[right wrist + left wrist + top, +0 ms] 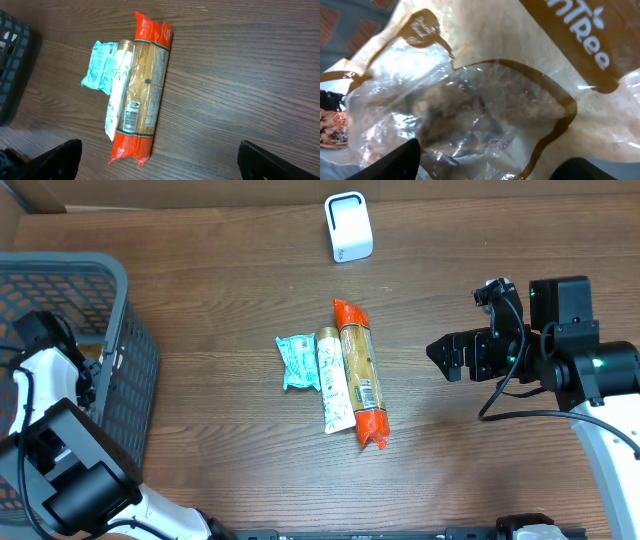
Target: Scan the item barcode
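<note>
Three items lie side by side mid-table: a teal packet (296, 361), a cream tube-like packet (331, 380) and an orange-ended pasta packet (359, 373) with a barcode (131, 118) on it. My right gripper (446, 360) hovers to their right, open and holding nothing; in the right wrist view my right gripper (159, 146) frames the pasta packet's orange end from above. My left gripper (492, 152) is down in the basket (120, 360), open, close over a beige bag with a clear window (485, 95). The bag fills the left wrist view.
A white scanner (348, 227) stands upright at the back of the table. The grey plastic basket fills the left side, with my left arm (45, 370) reaching into it. Bare wooden tabletop (480, 270) lies around the three items.
</note>
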